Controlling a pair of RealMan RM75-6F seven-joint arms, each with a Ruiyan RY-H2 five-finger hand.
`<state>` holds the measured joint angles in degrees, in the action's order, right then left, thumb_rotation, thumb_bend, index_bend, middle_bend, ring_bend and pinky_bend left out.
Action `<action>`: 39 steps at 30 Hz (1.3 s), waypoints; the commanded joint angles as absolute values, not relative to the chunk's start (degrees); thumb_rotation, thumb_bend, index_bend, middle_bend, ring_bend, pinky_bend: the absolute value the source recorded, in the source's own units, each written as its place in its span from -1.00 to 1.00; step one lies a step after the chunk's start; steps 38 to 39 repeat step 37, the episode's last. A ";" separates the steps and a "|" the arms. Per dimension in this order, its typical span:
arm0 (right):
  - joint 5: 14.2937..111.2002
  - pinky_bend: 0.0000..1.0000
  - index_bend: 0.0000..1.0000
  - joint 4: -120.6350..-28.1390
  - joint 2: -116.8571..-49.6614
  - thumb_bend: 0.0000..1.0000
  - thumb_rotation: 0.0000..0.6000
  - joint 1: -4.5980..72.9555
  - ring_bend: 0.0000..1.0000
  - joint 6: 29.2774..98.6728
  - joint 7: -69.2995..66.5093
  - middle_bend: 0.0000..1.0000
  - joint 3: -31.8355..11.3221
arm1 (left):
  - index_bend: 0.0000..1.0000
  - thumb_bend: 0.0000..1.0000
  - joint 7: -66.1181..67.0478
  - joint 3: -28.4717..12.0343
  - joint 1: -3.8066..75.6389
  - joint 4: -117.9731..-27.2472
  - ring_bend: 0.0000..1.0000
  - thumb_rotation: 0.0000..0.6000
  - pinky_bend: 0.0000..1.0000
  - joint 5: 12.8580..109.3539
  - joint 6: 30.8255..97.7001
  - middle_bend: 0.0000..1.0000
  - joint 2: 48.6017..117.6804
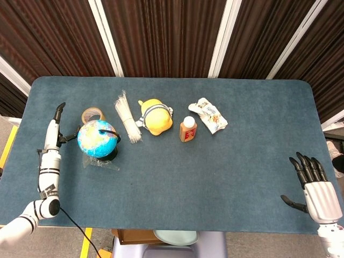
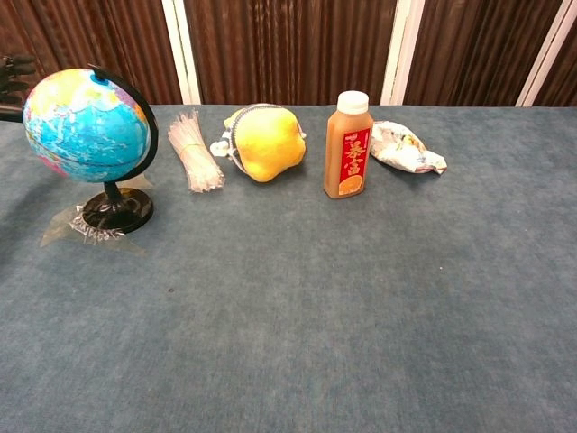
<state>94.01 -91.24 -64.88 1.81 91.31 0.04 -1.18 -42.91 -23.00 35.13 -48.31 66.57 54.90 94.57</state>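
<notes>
Blue felt: I'm working over the blue tabletop (image 1: 177, 161), and everything on it is sitting along the far half.
Left hand: I'm holding my left hand (image 1: 56, 123) edge-on just beside the globe (image 1: 97, 138), thumb reaching toward the ball; the fingers (image 1: 60, 107) are pointing away from me, and I'm not closing them on anything.
Contact: I'm not able to tell from either view whether the thumb is touching the ball or stopping just short of it.
Globe: it's standing upright at the left end of the tabletop, black base (image 2: 114, 209) sitting on crinkled clear wrap (image 2: 81, 231), tape roll (image 1: 91, 114) just behind it.
Right hand: I'm resting my right hand (image 1: 316, 189) at the near right corner, fingers spread, holding nothing, well apart from every object.
Neighbours: I'm watching the bundle of clear sticks (image 2: 193, 152) just right of the globe, then the yellow plush (image 2: 261, 141), the juice bottle (image 2: 347, 157) and the snack packet (image 2: 406, 150).
Doing it well: I'm judging the ball is top-heavy on a slippery wrap, so I'm wanting a slow, level approach and a wrap around the ball, not a sideways shove.
</notes>
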 commanded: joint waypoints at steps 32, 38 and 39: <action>95.92 -1.00 -1.00 -92.20 -65.01 -0.64 1.00 3.18 -1.00 86.90 1.74 -1.00 1.44 | -1.00 -0.22 -6.04 6.30 11.39 -89.18 -1.00 1.00 -1.00 95.42 79.00 -1.00 64.73; 95.92 -1.00 -1.00 -92.51 -64.45 -0.64 1.00 2.84 -1.00 87.63 1.34 -1.00 1.42 | -1.00 -0.22 -4.51 4.83 10.87 -88.39 -1.00 1.00 -1.00 94.13 80.38 -1.00 65.25; 95.92 -1.00 -1.00 -92.51 -64.45 -0.64 1.00 2.84 -1.00 87.63 1.34 -1.00 1.42 | -1.00 -0.22 -4.51 4.83 10.87 -88.39 -1.00 1.00 -1.00 94.13 80.38 -1.00 65.25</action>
